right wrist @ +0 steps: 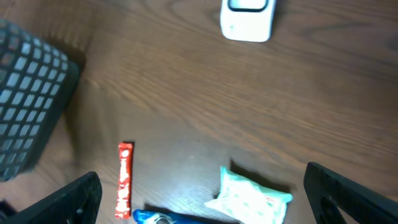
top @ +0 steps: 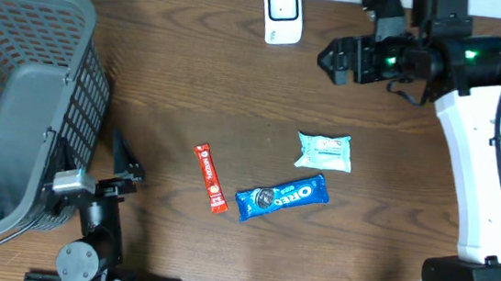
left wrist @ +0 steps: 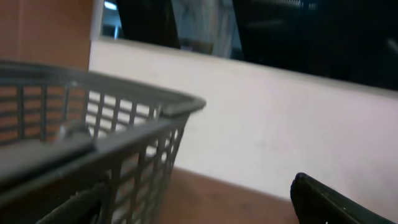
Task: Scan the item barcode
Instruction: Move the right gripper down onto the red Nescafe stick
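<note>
Three items lie mid-table: a red stick pack point(top: 211, 178), a blue Oreo packet point(top: 282, 196) and a pale mint packet point(top: 324, 151). The white scanner point(top: 282, 13) stands at the far edge. My right gripper point(top: 337, 59) hovers open and empty near the scanner, high above the items. Its wrist view looks down on the scanner point(right wrist: 247, 18), the red stick point(right wrist: 125, 180), the mint packet point(right wrist: 252, 196) and the end of the Oreo packet point(right wrist: 165, 218), with the right gripper point(right wrist: 208, 200) spread wide. My left gripper point(top: 126, 159) hovers open by the basket, holding nothing.
A large grey mesh basket point(top: 16, 90) fills the left side of the table. In the left wrist view its rim point(left wrist: 124, 102) is close, with a white wall behind. The right arm's white body runs down the right edge.
</note>
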Available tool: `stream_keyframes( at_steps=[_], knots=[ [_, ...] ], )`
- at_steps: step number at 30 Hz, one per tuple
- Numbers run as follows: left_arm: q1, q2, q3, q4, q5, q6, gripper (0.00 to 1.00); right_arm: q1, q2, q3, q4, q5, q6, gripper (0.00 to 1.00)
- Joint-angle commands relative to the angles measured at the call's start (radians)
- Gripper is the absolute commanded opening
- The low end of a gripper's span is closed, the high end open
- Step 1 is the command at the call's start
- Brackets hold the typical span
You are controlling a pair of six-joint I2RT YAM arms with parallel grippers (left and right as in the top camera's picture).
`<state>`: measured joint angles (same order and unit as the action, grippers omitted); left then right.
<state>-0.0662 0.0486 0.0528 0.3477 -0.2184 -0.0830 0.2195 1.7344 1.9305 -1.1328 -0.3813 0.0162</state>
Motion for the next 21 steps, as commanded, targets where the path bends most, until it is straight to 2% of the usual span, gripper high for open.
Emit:
stream_keyframes(
  at_steps=[1, 10, 17, 21],
  knots=[
    [0.003, -0.008, 0.000, -0.030, 0.009, -0.008, 0.92, 0.035, 0.002, -0.003, 0.000, 0.005, 0.023, 0.99],
    [0.003, -0.007, 0.000, -0.060, 0.009, -0.008, 0.92, 0.172, 0.046, -0.003, 0.016, 0.016, 0.146, 0.99],
    [0.003, -0.006, 0.000, -0.060, 0.009, -0.008, 0.92, 0.307, 0.144, -0.003, 0.035, 0.188, 0.225, 0.99],
    [0.003, -0.006, 0.000, -0.060, 0.009, -0.008, 0.92, 0.349, 0.198, -0.003, 0.032, 0.193, 0.227, 0.99]
  ],
)
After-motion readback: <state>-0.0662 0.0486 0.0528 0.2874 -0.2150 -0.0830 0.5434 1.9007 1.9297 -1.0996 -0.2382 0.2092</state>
